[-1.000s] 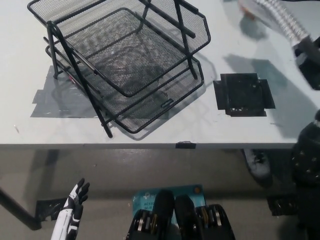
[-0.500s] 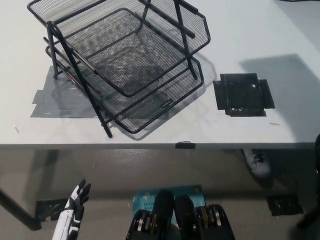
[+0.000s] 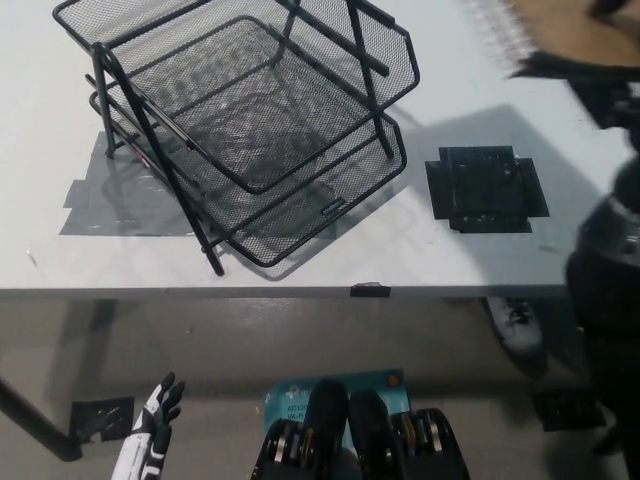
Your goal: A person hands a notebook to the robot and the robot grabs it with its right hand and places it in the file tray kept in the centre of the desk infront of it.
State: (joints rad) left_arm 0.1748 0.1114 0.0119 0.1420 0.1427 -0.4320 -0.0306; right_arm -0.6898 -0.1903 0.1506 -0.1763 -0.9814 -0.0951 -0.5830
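Black wire mesh forms the stacked file tray (image 3: 250, 120), standing on the left-centre of the pale tabletop (image 3: 470, 260), over grey tape patches (image 3: 110, 205). A spiral-bound notebook (image 3: 555, 25) with a tan cover hangs above the tabletop's far right corner, blurred. The black right hand (image 3: 585, 80) is at its lower edge, grasping it. A black tape square (image 3: 485, 190) lies near the right edge. The white left hand (image 3: 155, 425) rests below the near edge, fingers spread, holding nothing.

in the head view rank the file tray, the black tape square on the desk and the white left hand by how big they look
1. File tray: largest by far.
2. Black tape square.
3. White left hand: smallest, partly cut off.
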